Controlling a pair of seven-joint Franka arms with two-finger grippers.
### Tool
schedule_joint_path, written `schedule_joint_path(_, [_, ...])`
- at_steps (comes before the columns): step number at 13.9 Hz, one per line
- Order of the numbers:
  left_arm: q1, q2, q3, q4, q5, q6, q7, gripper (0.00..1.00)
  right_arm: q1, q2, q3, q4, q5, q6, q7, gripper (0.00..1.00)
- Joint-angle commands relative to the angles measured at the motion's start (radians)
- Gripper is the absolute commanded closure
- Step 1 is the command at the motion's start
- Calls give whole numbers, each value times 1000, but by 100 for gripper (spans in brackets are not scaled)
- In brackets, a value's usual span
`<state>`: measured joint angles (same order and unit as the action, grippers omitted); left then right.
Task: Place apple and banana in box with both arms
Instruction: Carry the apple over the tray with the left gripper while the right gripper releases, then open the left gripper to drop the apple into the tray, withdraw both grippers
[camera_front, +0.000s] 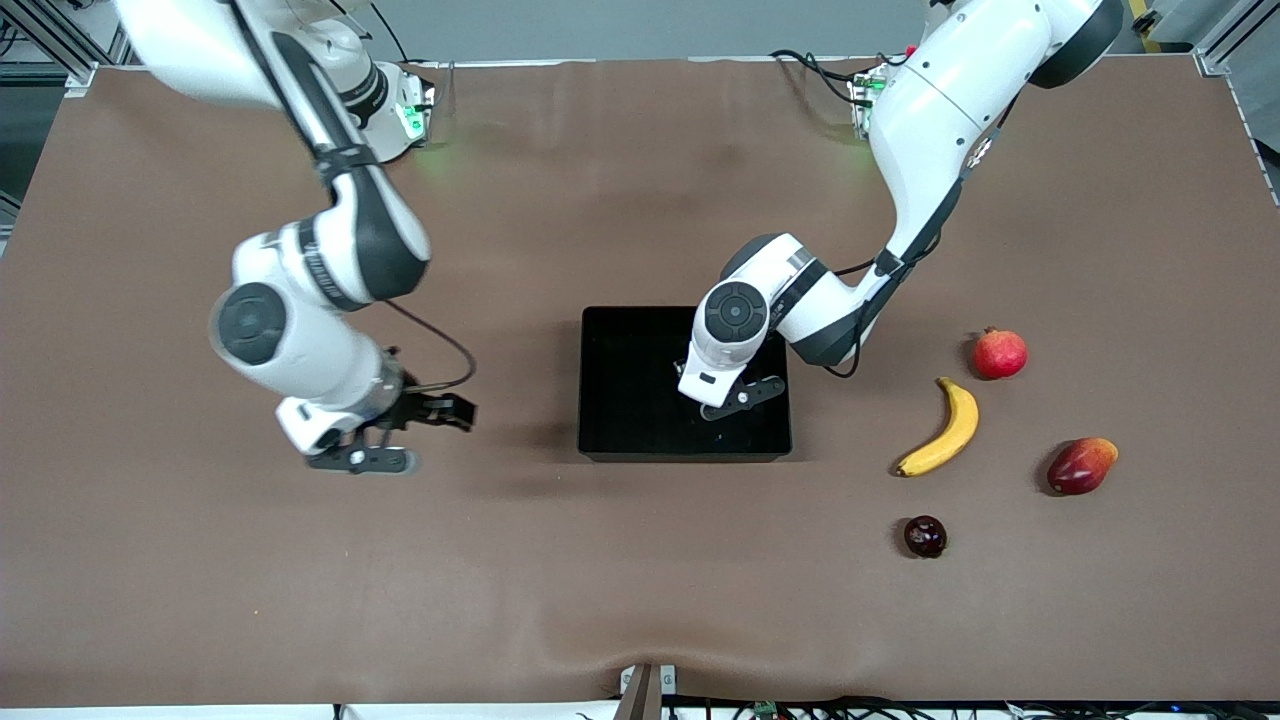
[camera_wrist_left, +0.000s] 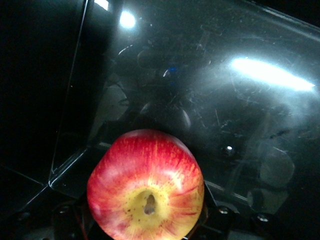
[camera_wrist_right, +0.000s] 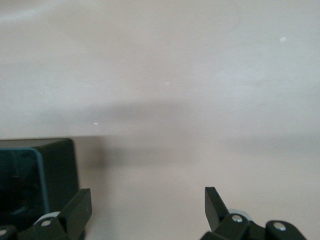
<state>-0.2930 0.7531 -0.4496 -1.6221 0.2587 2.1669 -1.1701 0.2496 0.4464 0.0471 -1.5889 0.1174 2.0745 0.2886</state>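
Nearest the camera lies a dark round fruit (camera_front: 925, 536). Just farther, the banana (camera_front: 941, 430) rests near the table's (camera_front: 600, 560) left-arm end, its long axis slanting toward the pomegranate (camera_front: 1000, 353). Over the box (camera_front: 620, 400), the left gripper (camera_front: 728, 398) clasps the apple (camera_wrist_left: 146, 186), dimple facing its wrist camera. Beside the box, over the table, the right gripper (camera_front: 385, 440) hangs spread wide.
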Motion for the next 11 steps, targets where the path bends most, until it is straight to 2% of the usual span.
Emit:
schedule_joint_path(1, [-2,-9,5,7,27,16,-33,0,-62,-43,16,-33,16,-20,-101,0])
schedule_joint_path(3, [5,-26,5,19,27,11,-31,0,-93,-46,16,-34,15,-30,-147,0])
schedule_joint_path(5, [23,-88,6,24,27,-15,-22,0,-102,-60,14,-36,15,-42,-155,0])
schedule_joint_path(11, [199,-325,5,88,16,-246,-16,0,-112,-110,13,-36,8,-115,-152,0])
